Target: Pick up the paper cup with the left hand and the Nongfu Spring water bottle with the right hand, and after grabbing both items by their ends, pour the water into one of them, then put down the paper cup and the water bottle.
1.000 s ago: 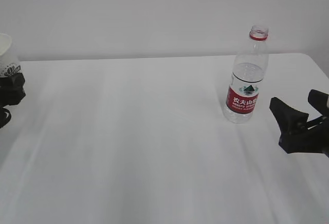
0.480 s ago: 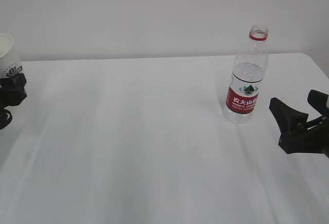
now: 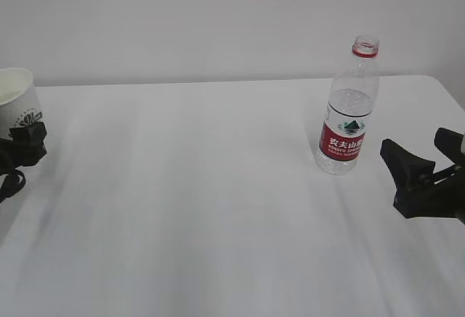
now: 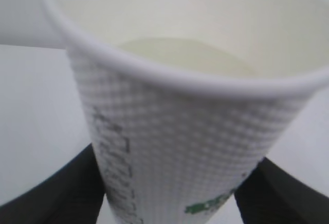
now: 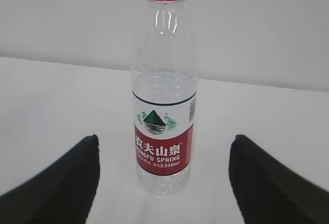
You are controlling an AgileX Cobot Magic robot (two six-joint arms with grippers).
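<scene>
At the far left edge, the white paper cup [image 3: 17,102] with green print stands upright in my left gripper [image 3: 20,145], which is shut on its lower part. The left wrist view shows the cup [image 4: 175,111] filling the frame, cream and empty inside, with black fingers [image 4: 72,188] pressed on both sides. The Nongfu Spring water bottle [image 3: 349,110] stands upright and uncapped on the table at the right, with clear water inside. My right gripper [image 3: 423,163] is open just right of the bottle, apart from it. From the right wrist, the bottle [image 5: 164,106] stands ahead between the spread fingers [image 5: 56,183].
A white table [image 3: 203,201] runs from the left edge to its right edge near the right arm. A plain white wall stands behind it. Nothing else lies between the cup and the bottle.
My left gripper has carried the cup a little to the right and lower, so more of it shows. The right gripper and the bottle have not moved.
</scene>
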